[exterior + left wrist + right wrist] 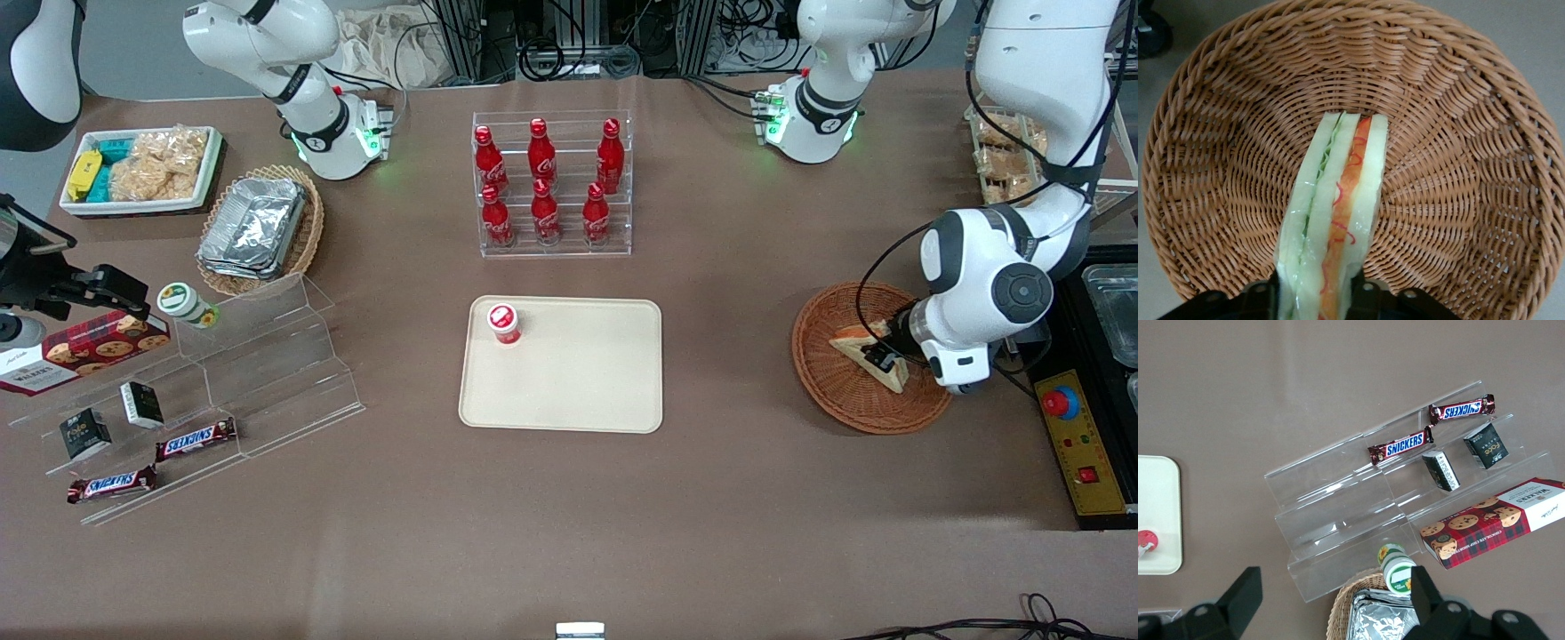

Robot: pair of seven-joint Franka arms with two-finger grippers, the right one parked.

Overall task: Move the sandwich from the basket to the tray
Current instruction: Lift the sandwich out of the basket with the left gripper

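Near the working arm's end of the tabletop, the left arm bends steeply down, its wrist low and its tool (884, 359) clamped, one finger (1368, 297) on each side of the sandwich (1335, 220).

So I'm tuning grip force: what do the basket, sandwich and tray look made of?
Basket: woven wicker, matte reddish-brown, strands plainly visible.
Sandwich: soft pale bread with red and green filling, apparently under glossy clear film; the gripper is shut on it in the basket.
Tray: smooth beige, probably hard plastic, with a low rim.
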